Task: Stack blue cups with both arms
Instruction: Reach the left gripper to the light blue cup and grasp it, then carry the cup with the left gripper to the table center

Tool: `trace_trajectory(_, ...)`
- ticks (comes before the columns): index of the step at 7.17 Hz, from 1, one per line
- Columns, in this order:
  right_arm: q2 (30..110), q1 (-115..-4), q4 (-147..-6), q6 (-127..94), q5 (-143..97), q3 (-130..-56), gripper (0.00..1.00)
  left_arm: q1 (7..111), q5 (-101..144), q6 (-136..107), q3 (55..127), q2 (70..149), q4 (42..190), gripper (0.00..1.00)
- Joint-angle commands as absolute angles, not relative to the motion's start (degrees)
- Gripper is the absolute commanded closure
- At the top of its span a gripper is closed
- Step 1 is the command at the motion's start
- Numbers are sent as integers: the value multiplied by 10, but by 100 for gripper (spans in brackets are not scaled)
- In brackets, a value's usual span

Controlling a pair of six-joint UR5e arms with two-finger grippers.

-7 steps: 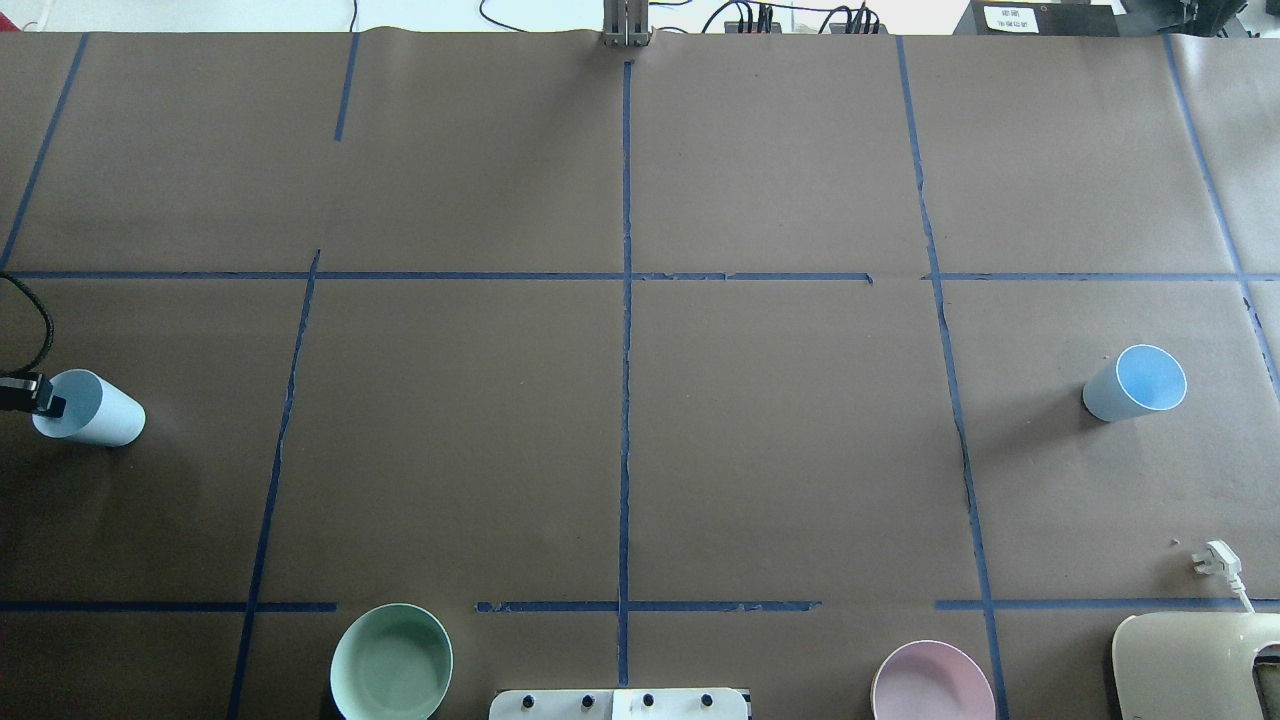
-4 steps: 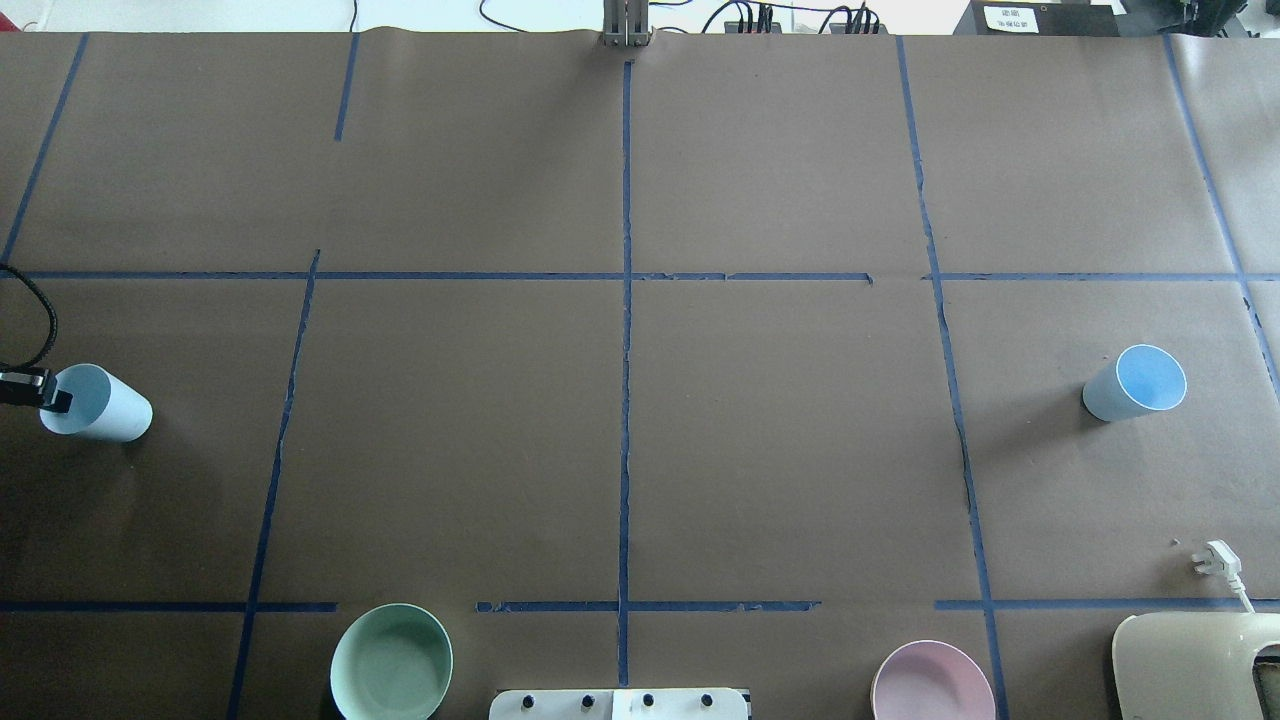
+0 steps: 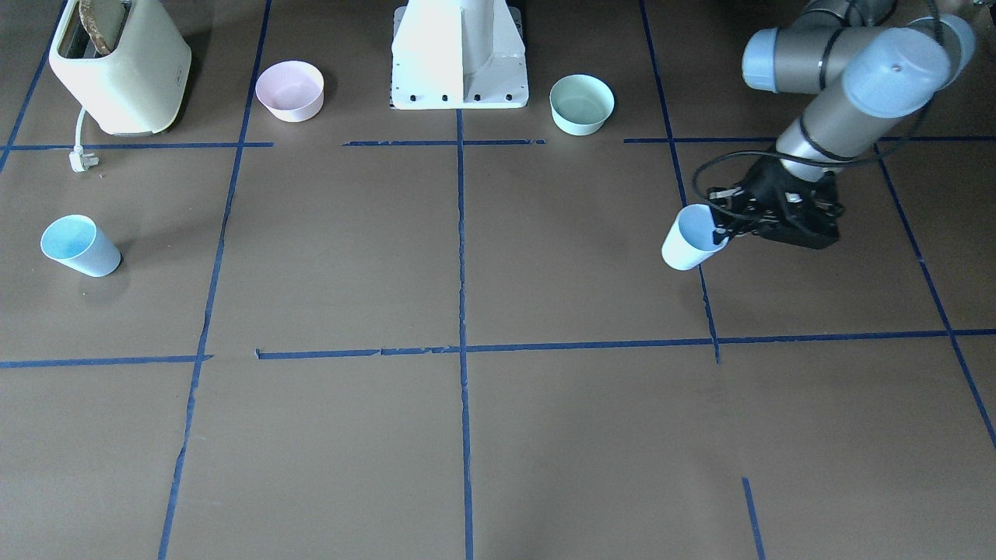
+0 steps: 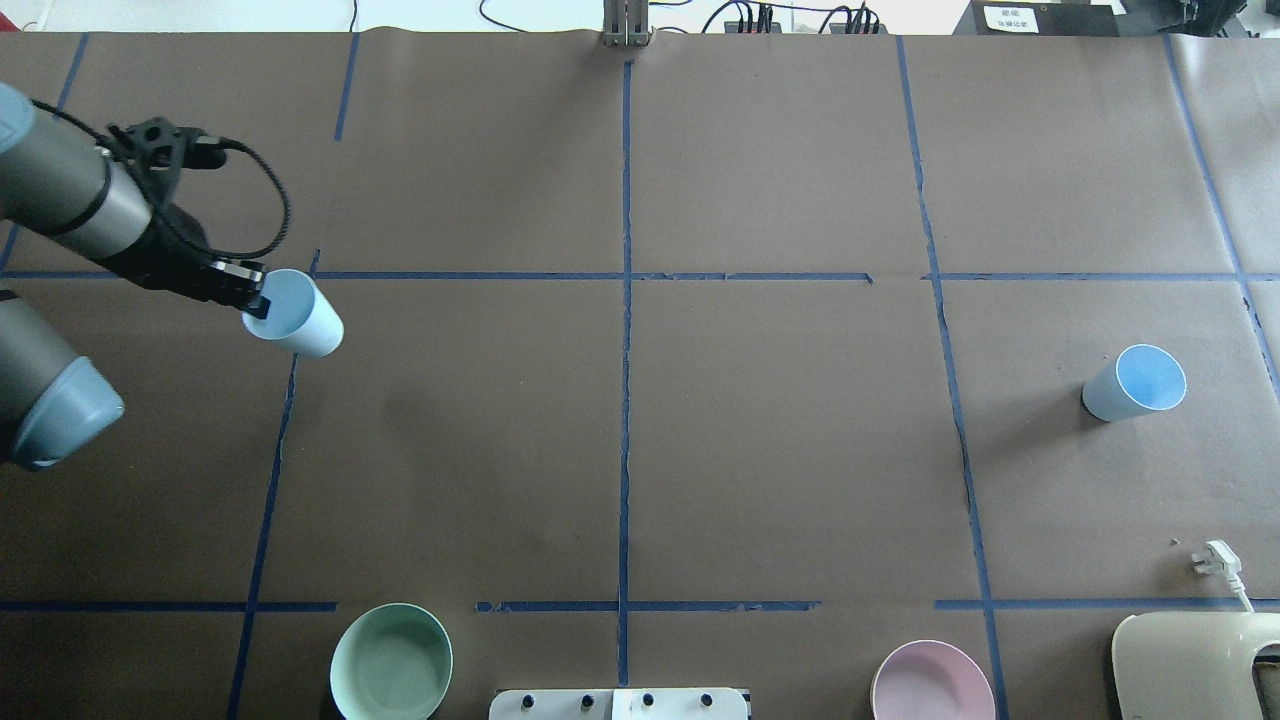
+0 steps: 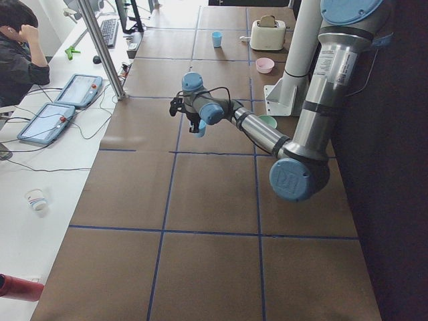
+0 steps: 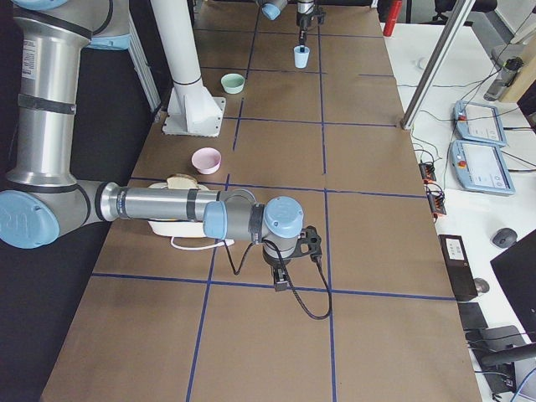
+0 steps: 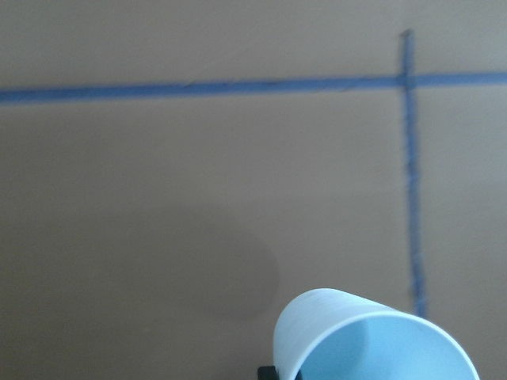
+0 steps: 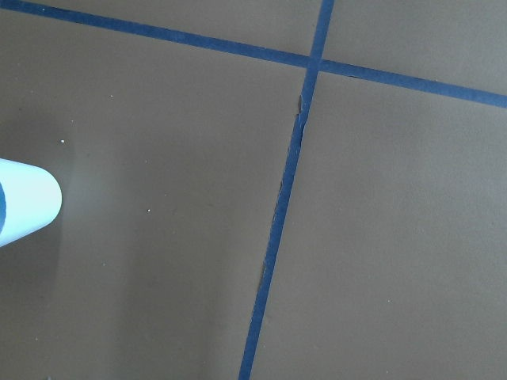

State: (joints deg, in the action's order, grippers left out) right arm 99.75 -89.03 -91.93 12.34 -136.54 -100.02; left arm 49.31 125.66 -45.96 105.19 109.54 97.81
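Over the table's left third, my left gripper (image 4: 257, 302) pinches the rim of a blue cup (image 4: 295, 315) hung above the brown paper (image 4: 780, 440), well apart across squares of blue tape (image 4: 626, 400) from the other blue cup (image 4: 1135, 383) standing upright far right, while only the right-end camera shows my right gripper (image 6: 280, 282), empty, its opening unreadable

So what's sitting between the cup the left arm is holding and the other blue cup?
Nothing stands between the held cup and the other cup. The overhead view shows only brown paper crossed by blue tape lines between them.
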Motion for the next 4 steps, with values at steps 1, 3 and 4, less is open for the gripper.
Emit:
trace_trajectory(1, 998, -890, -919, 123, -1366, -1000, 0, 392, 1193, -591, 1007, 1244, 912, 100)
trace_trajectory(3, 998, -890, -920, 123, -1367, -1000, 0, 323, 1099, -657, 899, 1350, 930, 100)
trace_trajectory(4, 998, -890, -920, 123, -1366, -1000, 0, 310, 1088, -659, 868, 1362, 966, 100)
